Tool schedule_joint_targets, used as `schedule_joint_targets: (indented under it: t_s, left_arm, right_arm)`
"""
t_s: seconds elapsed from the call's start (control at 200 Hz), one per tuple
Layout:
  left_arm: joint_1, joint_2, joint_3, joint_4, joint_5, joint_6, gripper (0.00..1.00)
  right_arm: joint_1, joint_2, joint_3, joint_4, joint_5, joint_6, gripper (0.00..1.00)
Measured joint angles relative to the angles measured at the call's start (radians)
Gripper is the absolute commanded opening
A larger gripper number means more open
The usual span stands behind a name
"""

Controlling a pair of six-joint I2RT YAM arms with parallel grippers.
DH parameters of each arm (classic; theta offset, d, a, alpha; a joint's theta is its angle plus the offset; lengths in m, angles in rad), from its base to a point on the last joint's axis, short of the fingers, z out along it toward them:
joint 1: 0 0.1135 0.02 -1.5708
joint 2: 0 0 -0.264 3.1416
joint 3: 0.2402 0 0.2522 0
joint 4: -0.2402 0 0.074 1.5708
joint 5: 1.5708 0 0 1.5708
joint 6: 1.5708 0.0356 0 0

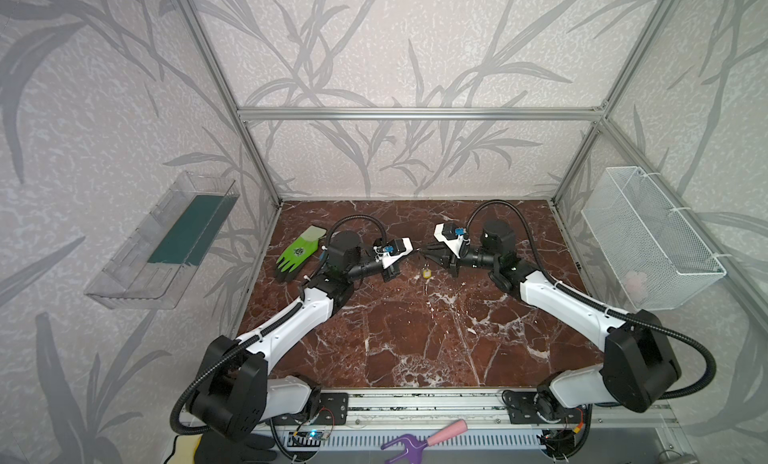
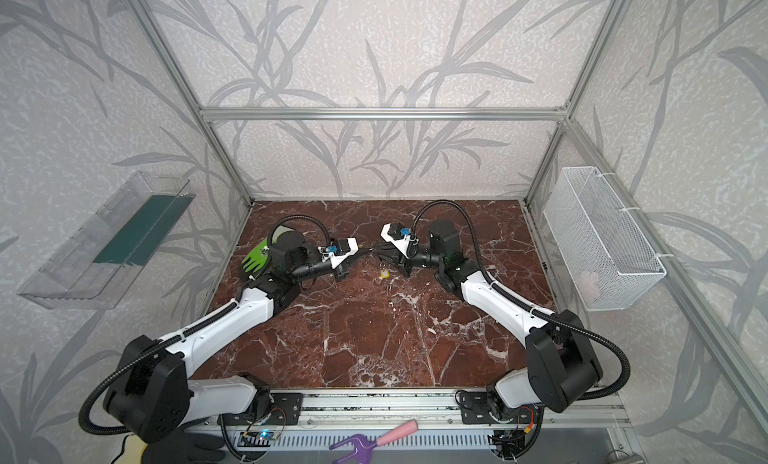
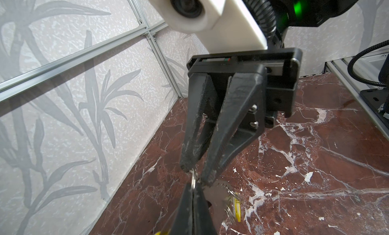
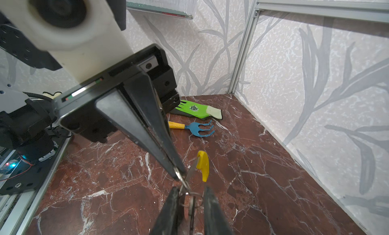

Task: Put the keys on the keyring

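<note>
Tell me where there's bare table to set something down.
Bare: the near half of the table, between the left arm, the right arm and the front rail; also the far right corner. Crowded: mid-back, where the left gripper holding the keyring meets the right gripper, and far left with glove and rake.

Leaf-patterned walls [image 1: 374, 46] surround a red marble floor [image 1: 415, 337].

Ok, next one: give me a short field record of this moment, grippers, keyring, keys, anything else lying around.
left gripper: shut on the keyring, held in the air
right gripper: jaws slightly apart around a small ring; grip unclear
yellow-tagged key: appears to hang below the meeting fingertips
black-fob key: not made out
other items: green glove, blue hand rake
</note>
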Motion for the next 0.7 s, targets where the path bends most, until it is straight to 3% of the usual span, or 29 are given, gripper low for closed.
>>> schedule_joint_targets:
  t_s: [0.485, 0.7]
  left_arm:
    - [0.006, -0.003, 0.0, -0.022, 0.01, 0.01, 0.0]
    - [0.006, -0.005, 0.0, -0.029, 0.011, 0.011, 0.0]
  right_arm:
    - [-0.004, 0.019, 0.016, 0.0, -0.08, 0.002, 0.06]
    - [-0.005, 0.037, 0.03, -0.008, -0.097, 0.002, 0.13]
